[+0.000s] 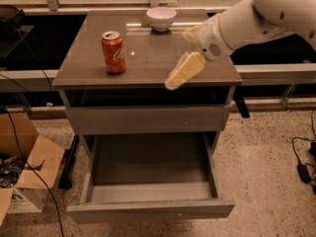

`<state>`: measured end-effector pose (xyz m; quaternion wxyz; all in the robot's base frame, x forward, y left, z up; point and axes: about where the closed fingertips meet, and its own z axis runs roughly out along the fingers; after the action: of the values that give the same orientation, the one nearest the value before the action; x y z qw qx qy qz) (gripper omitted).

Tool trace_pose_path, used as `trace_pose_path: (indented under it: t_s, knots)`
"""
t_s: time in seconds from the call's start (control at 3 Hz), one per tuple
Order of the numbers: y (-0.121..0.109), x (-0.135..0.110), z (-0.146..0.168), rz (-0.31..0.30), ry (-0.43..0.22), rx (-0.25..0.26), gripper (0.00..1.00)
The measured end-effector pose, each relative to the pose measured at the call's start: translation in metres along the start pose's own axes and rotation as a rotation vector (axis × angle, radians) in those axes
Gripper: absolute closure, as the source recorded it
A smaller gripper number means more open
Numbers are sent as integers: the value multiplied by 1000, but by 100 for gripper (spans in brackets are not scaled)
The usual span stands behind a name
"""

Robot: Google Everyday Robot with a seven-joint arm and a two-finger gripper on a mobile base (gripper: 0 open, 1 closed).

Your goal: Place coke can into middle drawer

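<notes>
Tool (174, 82) slants down-left over tabletop (148, 63), right of coke can (113, 52).

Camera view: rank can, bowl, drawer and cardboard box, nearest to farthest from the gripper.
The gripper hangs over the table's front edge, right of centre.
1. Can, to its left on the table, and bowl, at the table's back edge: too close to call.
2. Drawer, pulled open below.
3. Box, on the floor far left.
</notes>
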<state>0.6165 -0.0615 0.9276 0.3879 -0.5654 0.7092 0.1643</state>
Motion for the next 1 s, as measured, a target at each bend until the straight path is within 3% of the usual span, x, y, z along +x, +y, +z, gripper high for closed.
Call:
trace_pose_path:
  t_s: [1.0]
  knots:
    - [-40,-51,117,-23,-163,-130,0]
